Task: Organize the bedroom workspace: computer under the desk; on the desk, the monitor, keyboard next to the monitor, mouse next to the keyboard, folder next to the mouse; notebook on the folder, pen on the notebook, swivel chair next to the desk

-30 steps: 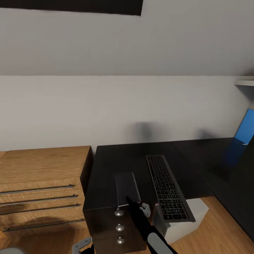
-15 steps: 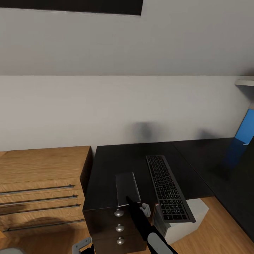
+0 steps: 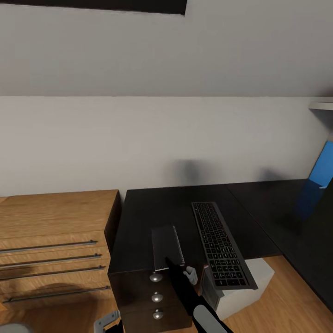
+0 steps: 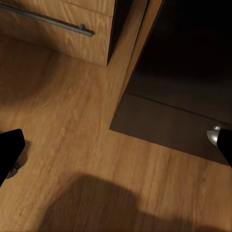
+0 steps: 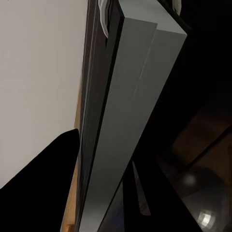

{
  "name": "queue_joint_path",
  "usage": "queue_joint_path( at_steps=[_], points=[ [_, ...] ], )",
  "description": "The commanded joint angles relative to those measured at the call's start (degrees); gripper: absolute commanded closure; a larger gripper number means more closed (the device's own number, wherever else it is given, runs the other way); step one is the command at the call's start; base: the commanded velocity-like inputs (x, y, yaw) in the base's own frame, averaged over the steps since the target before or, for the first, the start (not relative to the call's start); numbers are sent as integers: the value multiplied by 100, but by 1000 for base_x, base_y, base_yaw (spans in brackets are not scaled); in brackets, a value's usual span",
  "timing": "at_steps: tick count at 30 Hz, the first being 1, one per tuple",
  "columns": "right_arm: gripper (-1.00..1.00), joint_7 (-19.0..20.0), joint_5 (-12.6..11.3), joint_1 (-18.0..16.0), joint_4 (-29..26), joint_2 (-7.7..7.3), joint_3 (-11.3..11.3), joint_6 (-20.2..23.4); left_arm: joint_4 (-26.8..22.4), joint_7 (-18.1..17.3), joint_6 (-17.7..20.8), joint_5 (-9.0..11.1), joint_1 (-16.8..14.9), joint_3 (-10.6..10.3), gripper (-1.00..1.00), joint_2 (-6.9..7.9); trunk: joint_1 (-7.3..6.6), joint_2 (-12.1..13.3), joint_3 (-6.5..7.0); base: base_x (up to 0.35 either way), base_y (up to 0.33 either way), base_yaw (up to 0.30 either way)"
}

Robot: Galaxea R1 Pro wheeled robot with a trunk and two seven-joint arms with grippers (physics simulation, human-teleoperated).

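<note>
A plain pale wall (image 3: 152,138) fills the back of the room, soft grey shadows smudged low on it, with a dark band (image 3: 101,5) running along the very top. Down at the left stands a light-wood drawer chest (image 3: 55,240) with long thin metal handles, sitting on a warm wood-plank floor (image 4: 72,145). Over at the right edge there's a white shelf (image 3: 322,105) and a bright blue wall panel (image 3: 322,169) below it.

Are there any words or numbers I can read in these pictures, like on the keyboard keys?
No text reads clearly anywhere.
Keyboard: its keys carry tiny pale marks, too small and blurred to read.
Notebook: plain grey cover, no writing seen.
Desk drawers and the light-wood drawer chest: no labels.
</note>
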Motion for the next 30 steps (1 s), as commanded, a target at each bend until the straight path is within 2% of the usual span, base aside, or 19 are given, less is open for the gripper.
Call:
queue_joint_path(
  at_steps=[1,3,30],
  points=[
    [100,22,-58,-8,5,-3,32,-40,0,40,-39,57,-6,-44,-100,6,22,-45,-24,0,0,0],
    [100,20,-58,-8,5,-3,32,-42,0,42,-39,56,-6,-44,-100,6,66,-125,-60,0,0,0],
    [100,3,-50,-7,5,-3,32,-56,0,17,-39,54,-6,-45,-100,6,66,-125,-60,0,0,0]
  ],
)
